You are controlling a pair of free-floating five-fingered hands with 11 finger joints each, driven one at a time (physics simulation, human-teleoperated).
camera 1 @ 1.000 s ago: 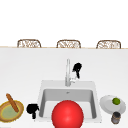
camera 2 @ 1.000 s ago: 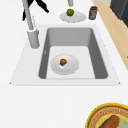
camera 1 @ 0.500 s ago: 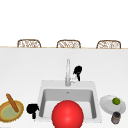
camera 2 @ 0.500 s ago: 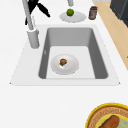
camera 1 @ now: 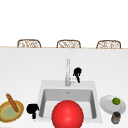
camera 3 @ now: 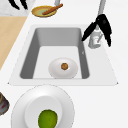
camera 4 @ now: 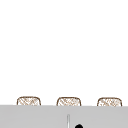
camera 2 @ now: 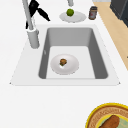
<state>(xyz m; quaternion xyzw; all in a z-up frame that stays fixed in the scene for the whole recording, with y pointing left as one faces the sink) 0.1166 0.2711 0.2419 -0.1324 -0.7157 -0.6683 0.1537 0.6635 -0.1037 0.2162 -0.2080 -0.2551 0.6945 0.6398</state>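
Right hand point(camera 1: 77, 73) at the tap point(camera 1: 67, 72)

The tap is a tall, thin, grey pipe standing at the back edge of the sink point(camera 1: 45, 86), with a small handle on its right side. The right hand hangs just beside that handle, fingers straight and spread, pointing down. The left hand point(camera 1: 32, 109) floats by the sink's front left corner; I cannot tell how its fingers are.

White counter point(camera 1: 22, 72): sink point(camera 1: 42, 86), bowl point(camera 1: 5, 112), plate point(camera 1: 106, 105), jar point(camera 1: 116, 117).

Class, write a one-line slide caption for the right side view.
Right hand with spread fingers at the faucet beside the sink, where a plate holds a small brown morsel.
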